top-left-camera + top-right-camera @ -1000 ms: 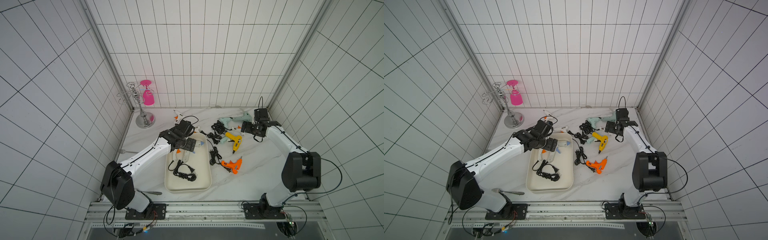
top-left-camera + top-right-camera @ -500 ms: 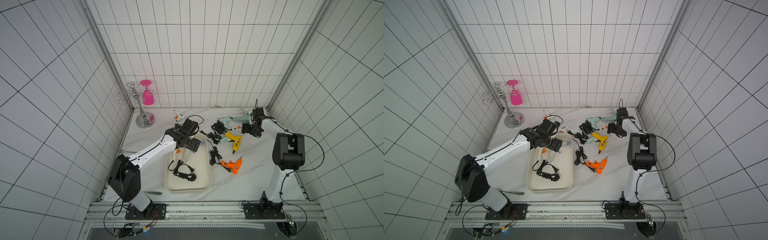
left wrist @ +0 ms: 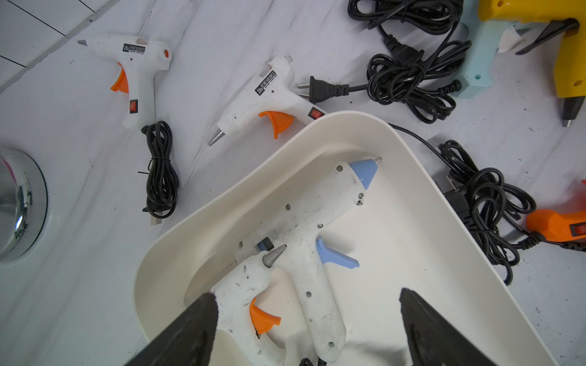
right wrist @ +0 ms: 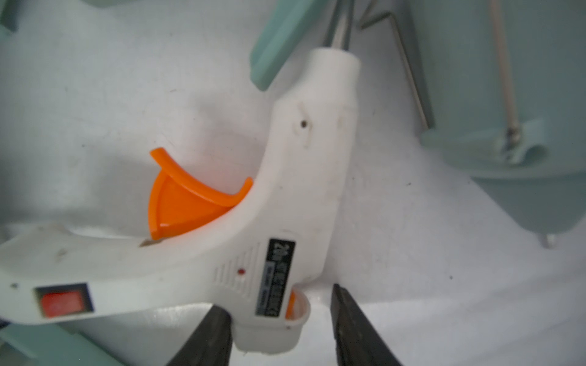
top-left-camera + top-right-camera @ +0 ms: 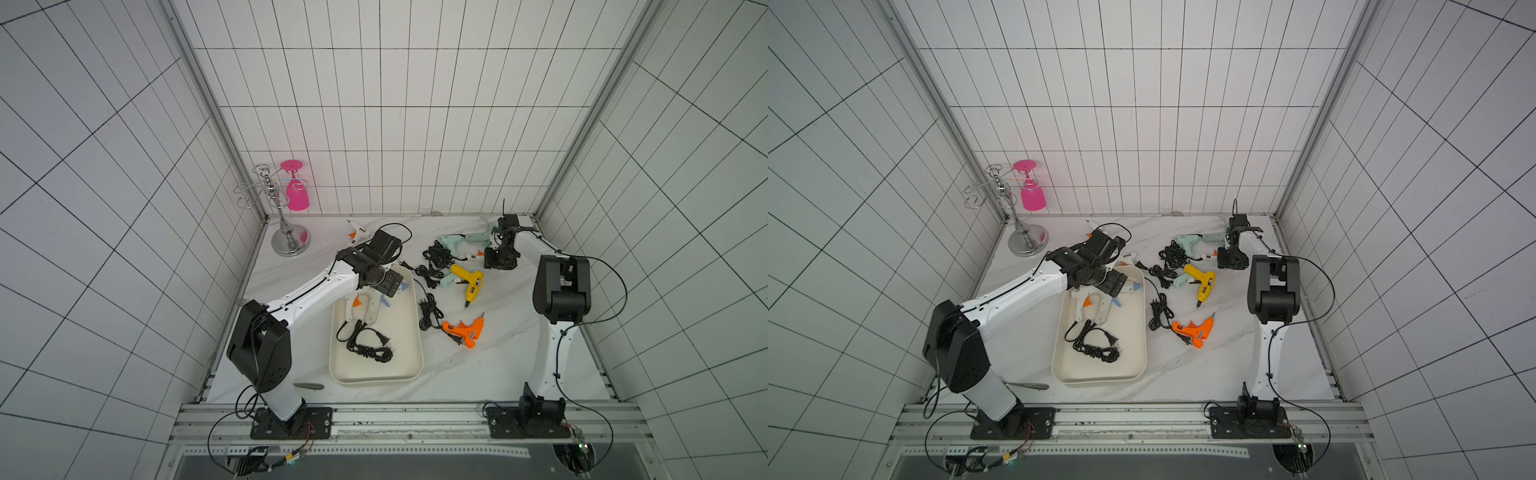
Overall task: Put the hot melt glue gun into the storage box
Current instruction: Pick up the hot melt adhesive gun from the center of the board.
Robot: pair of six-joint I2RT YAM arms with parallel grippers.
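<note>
Step in hand: right pincer [image 4: 277,296] is down on the white glue gun [image 4: 295,177], which lies flat on the surface [image 4: 412,269]. Jaws partly open, straddling the gun's rear end: one finger [image 4: 212,336] touching, gap at the other, no firm hold yet. Judgement: squeeze fully, then lift straight up. Teal guns [image 4: 507,95] crowd just beyond the pincer; the gun's cord is out of sight and may drag. Storage box [image 5: 376,378] is well apart from this pincer, past the cords [image 5: 436,253], under the left pincer [image 3: 307,293], which is wide open and empty above two guns [image 3: 304,221] already inside.
</note>
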